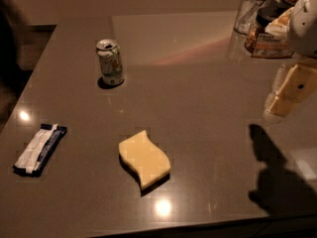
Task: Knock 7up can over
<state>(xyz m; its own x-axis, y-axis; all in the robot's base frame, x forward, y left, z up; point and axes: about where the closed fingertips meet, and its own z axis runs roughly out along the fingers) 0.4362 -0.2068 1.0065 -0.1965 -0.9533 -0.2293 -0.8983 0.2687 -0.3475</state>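
Note:
The 7up can [110, 62] stands upright on the brown table [208, 83], toward the back left, with its silver top and pull tab showing. My gripper [280, 101] is at the right edge of the view, held above the table and pointing down, far to the right of the can and apart from it. Its shadow falls on the table below it.
A yellow sponge [144, 158] lies in the front middle. A dark snack bar in its wrapper [39, 148] lies at the front left. A clear glass jar [251, 10] and a labelled jar of nuts [270, 34] stand at the back right.

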